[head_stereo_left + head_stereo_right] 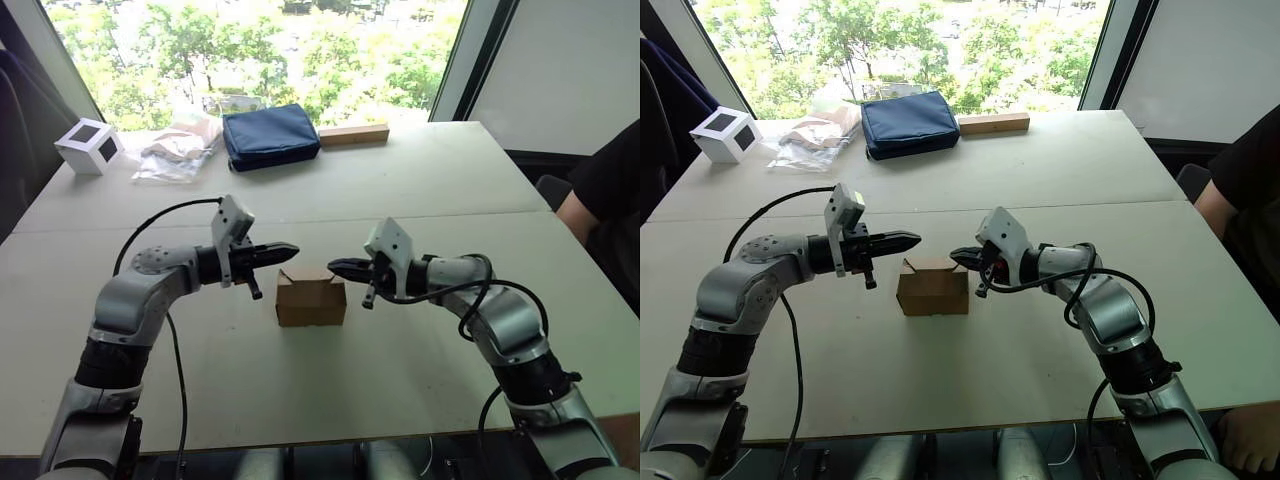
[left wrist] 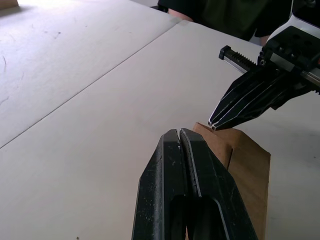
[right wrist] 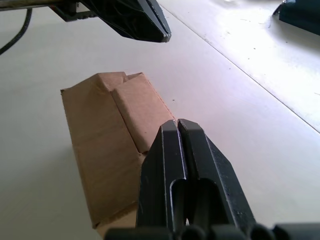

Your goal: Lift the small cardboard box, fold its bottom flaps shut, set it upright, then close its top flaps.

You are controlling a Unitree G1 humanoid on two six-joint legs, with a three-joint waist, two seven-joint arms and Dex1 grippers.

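The box stands on the table, about midway between its left and right edges and nearer the front edge than the far one. Its top flaps are folded down over the opening, one overlapping another, though they look slightly raised rather than flat; the wrist views are too close to be sure.

The left gripper hovers just above the box's upper left corner, fingers pressed together with nothing between them, pointing toward the right. The right gripper hovers just above the upper right corner, its fingers likewise pinched together and empty, pointing toward the left. The two tips face each other over the box, near but apart. Neither seems to touch the cardboard.

Along the far edge of the table lie a white cube with black squares near the left corner, a clear plastic bag beside it, a dark blue pouch near the middle, and a wooden block just right of the pouch. A person in black sits at the right edge.
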